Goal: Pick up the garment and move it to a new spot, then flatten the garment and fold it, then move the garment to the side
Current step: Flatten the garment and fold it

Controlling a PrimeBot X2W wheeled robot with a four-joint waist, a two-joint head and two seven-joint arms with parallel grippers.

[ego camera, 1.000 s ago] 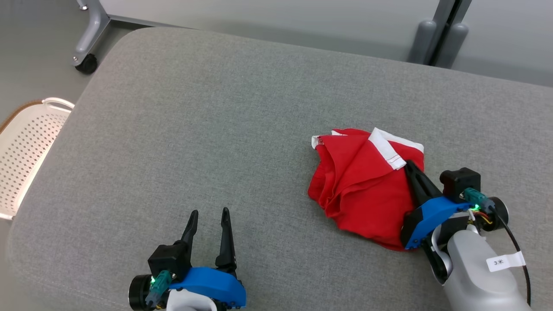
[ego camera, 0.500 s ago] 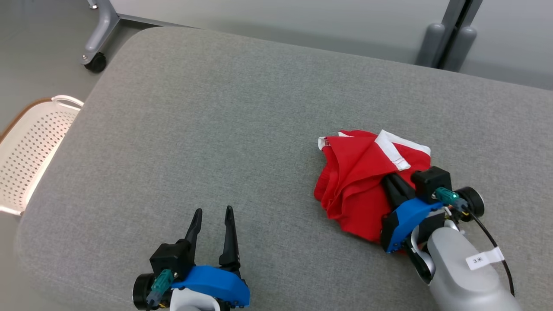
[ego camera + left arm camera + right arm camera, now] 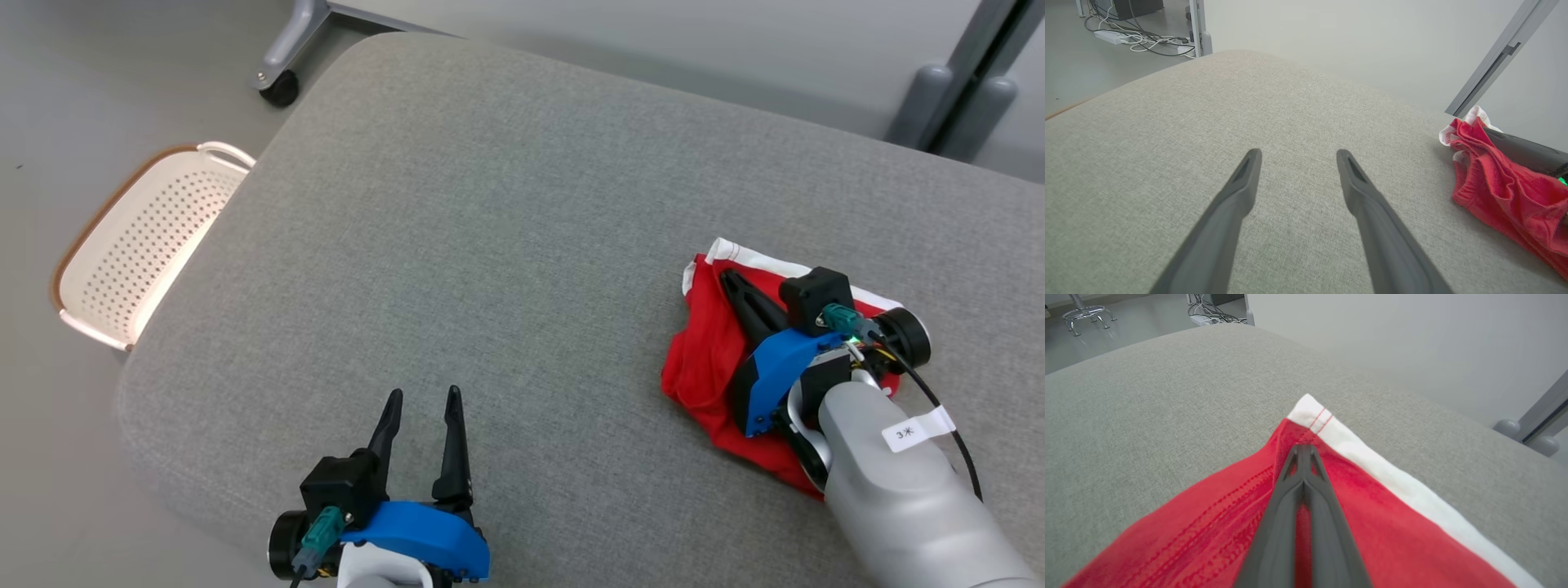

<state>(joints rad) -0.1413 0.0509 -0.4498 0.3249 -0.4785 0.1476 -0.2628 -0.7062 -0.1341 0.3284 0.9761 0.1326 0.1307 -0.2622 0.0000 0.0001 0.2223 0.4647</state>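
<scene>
Garment [image 3: 702,359]: red soft knit, crumpled heap, white hem band [image 3: 1372,465] along one edge. Lies on right part of grey woven cushion [image 3: 490,245], well apart from left edge.

My right pincer [image 3: 726,278] closed, tips pinching raised fold just short of white-hemmed corner; cloth tents toward tips. Heap's long axis roughly near-to-far, along my fingers.

My left pincer [image 3: 424,396] open, empty, near front edge; garment well off to its right. Right arm nearer, so I judge lift falls to it.

Perforated white basket [image 3: 139,253] beyond left edge.
</scene>
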